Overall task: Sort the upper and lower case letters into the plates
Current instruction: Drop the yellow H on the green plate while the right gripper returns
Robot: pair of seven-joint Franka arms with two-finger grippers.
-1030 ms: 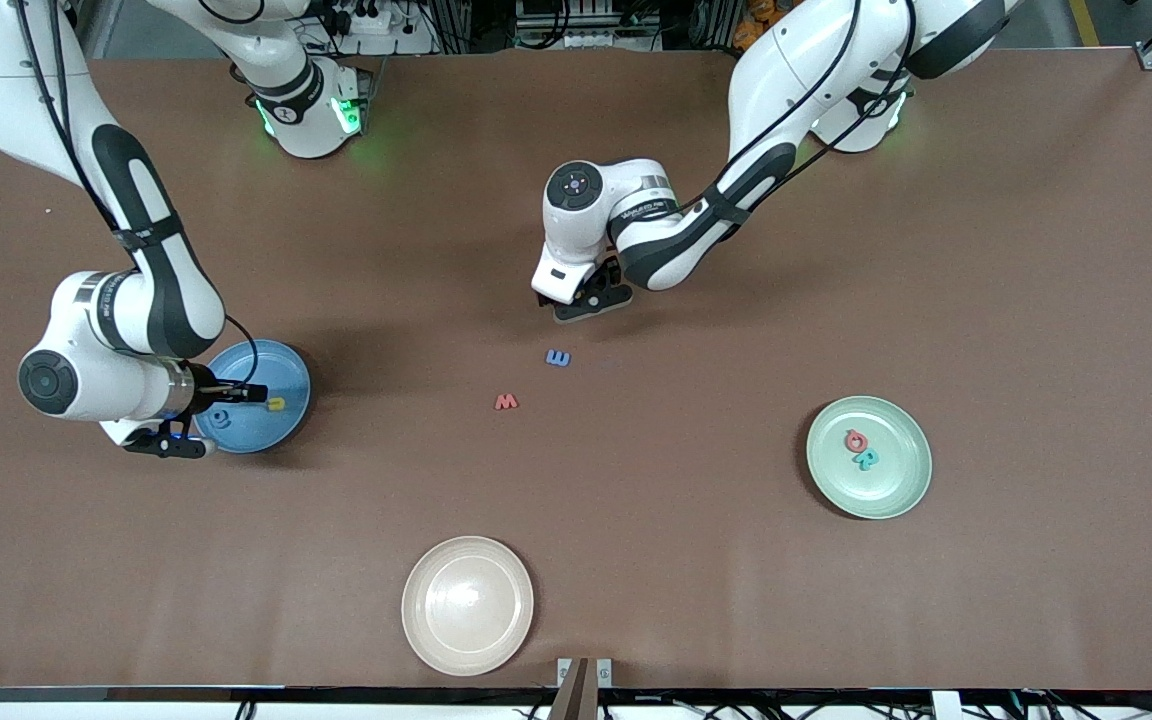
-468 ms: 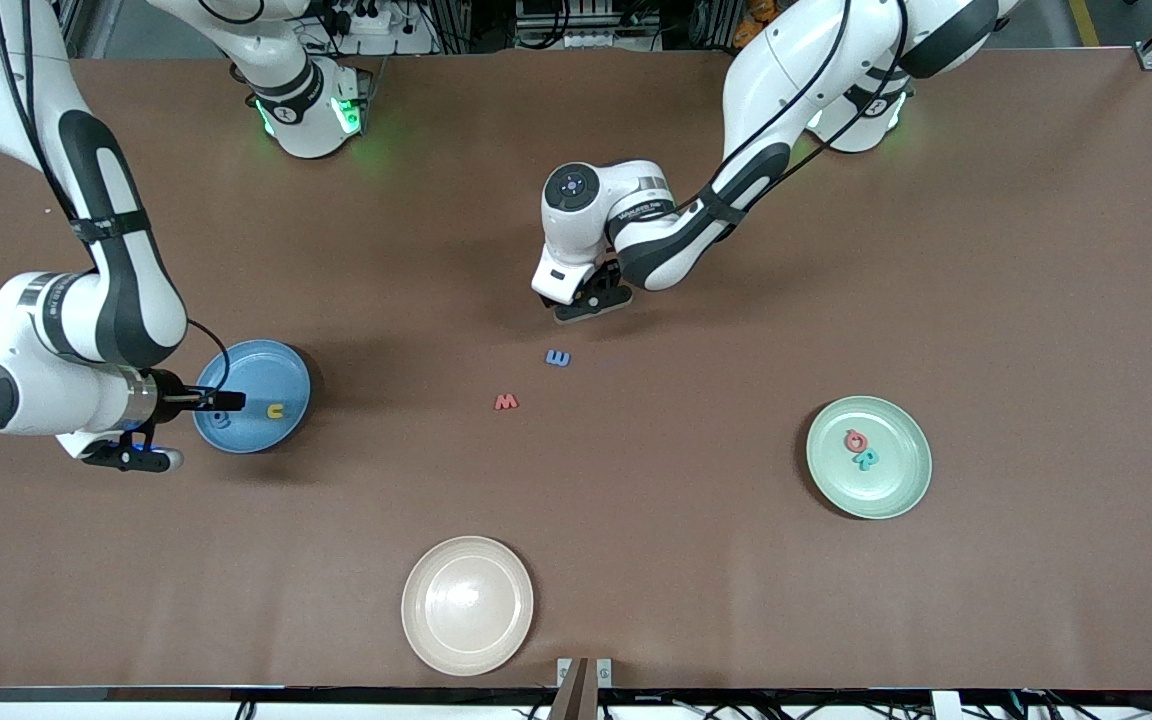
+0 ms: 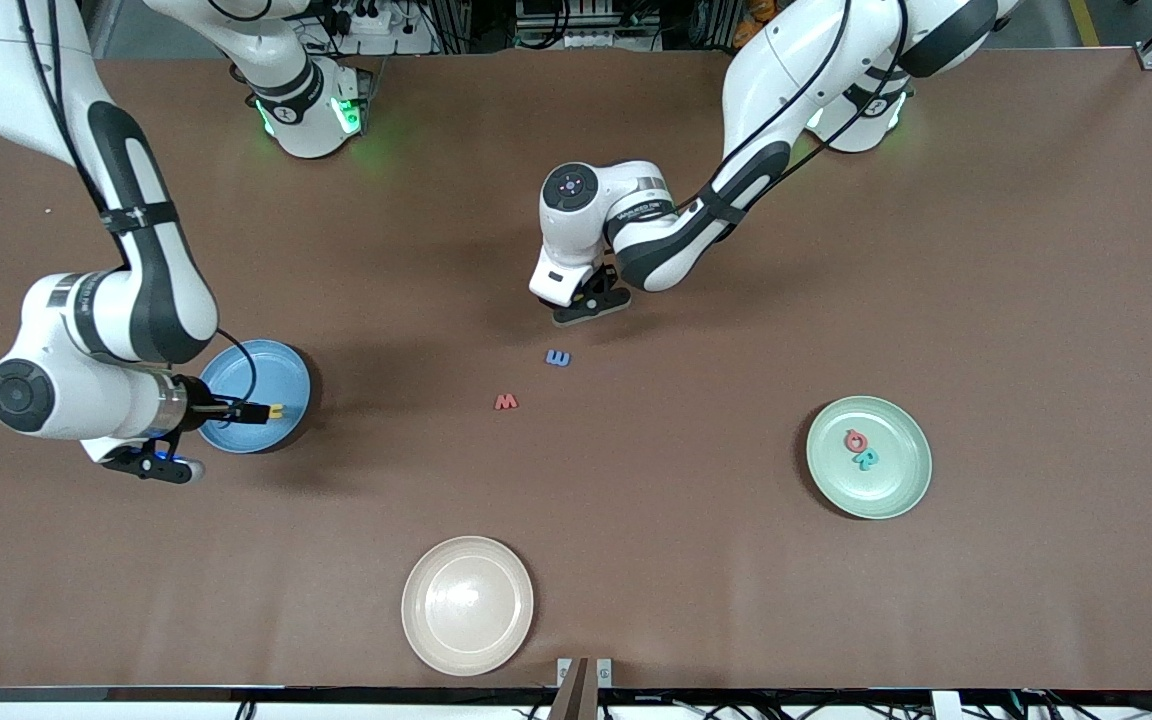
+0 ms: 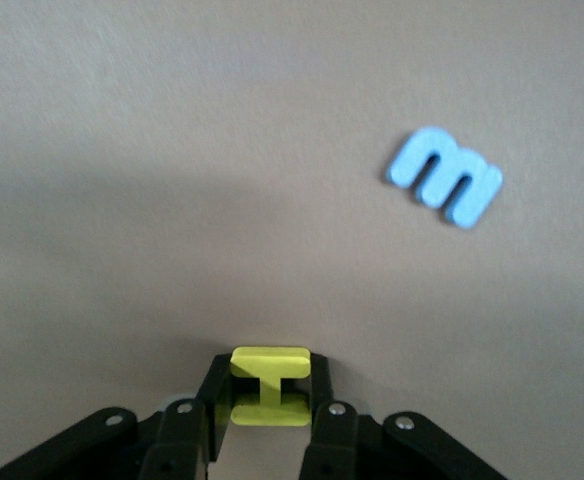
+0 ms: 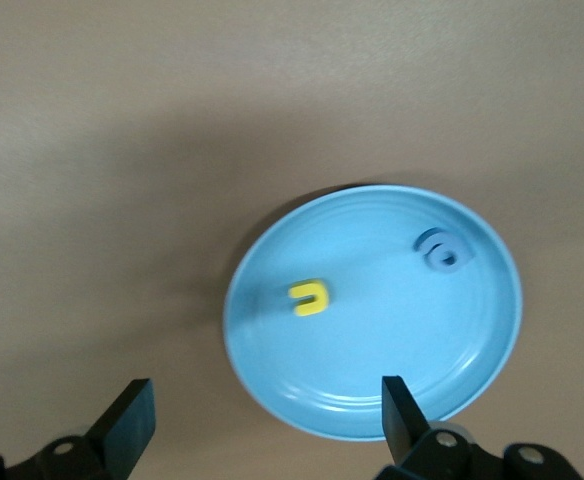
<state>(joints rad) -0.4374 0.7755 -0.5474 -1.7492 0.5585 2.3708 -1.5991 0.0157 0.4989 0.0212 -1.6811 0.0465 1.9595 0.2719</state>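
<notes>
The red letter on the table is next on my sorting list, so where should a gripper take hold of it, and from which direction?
Come straight down from above: the red letter lies flat on the table, nearer to the front camera than the blue letter. It looks like an M, so closing the gripper across its two outer strokes would probably hold best. Its flat pose leaves only the thin side edges to pinch.

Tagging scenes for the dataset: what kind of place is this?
Likely a robotics lab bench: two Franka arms at a brown table, power strips and cabling by their bases, toy letters sorted into plates such as the blue plate.
</notes>
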